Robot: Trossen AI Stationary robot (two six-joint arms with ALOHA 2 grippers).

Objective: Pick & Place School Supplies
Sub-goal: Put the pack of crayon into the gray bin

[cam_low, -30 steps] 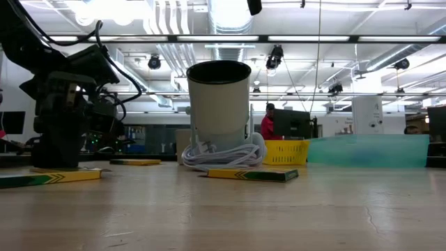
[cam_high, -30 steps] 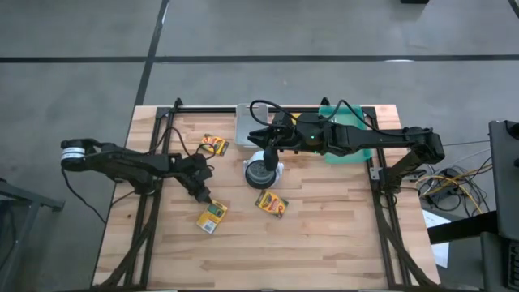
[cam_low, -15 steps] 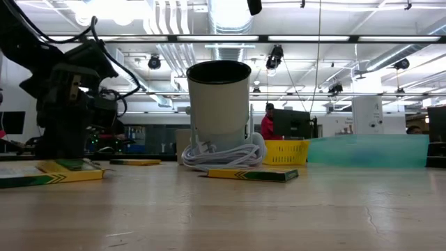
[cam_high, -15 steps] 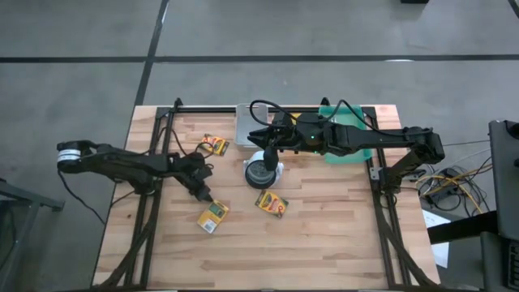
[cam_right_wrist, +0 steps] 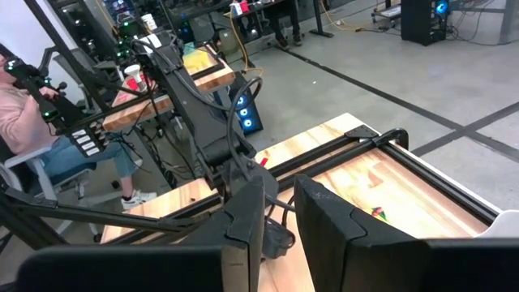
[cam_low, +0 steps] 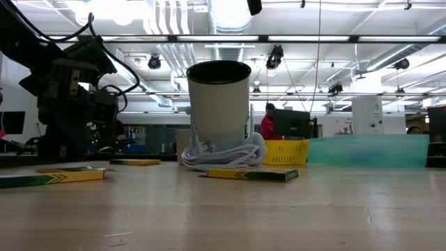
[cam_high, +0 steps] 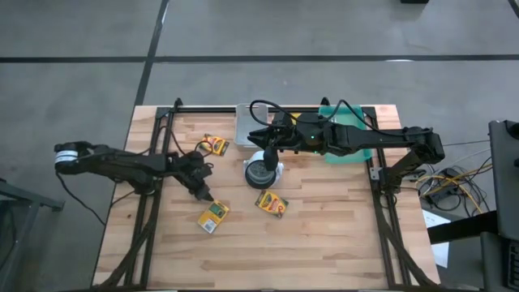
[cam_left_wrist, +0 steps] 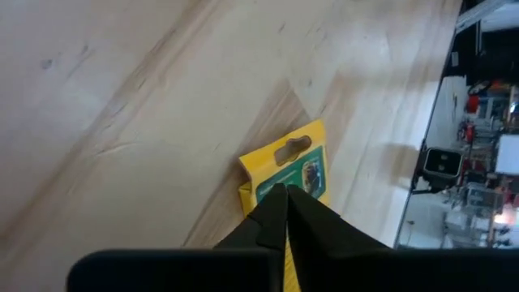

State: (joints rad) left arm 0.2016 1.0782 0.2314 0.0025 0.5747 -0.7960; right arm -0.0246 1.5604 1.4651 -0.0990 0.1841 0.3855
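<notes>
Broad wooden counter (cam_high: 324, 243) under both arms, carrying everything in play. Left arm (cam_high: 130, 165) stretched in low from its own side; right arm (cam_high: 365, 139) reaching across the far half from the other.

At the far edge, a teal tray (cam_high: 345, 156) partly under the right arm and a grey tray (cam_high: 243, 122) beside it, probably the drop-off spots, set back to leave the middle free for picking. In the middle, a pale cup (cam_high: 260, 172) standing upright with a white cable (cam_low: 223, 157) coiled round its foot.

Right pincer (cam_high: 270, 152) hanging above the cup, well clear of the counter. Mostly closed; cannot tell whether anything is carried. Looks like a waiting or dropping pose over the cup.

Three crayon boxes lying flat and well apart:
- far crayon box (cam_high: 215, 145), near the grey tray
- middle crayon box (cam_high: 272, 203), just in front of the cup
- near crayon box (cam_high: 212, 216), toward the left arm's side

Left pincer (cam_high: 203, 195) pointing down at the edge of the near crayon box, tips pressed together with nothing between them. In its wrist view, closed just over the box's hanger end; in the low view, box flat on the wood, not lifted. Likely needs to spread before any grasp, and a flat box may want a pinch across its narrow sides.

No green sticks or scissors made out anywhere.
</notes>
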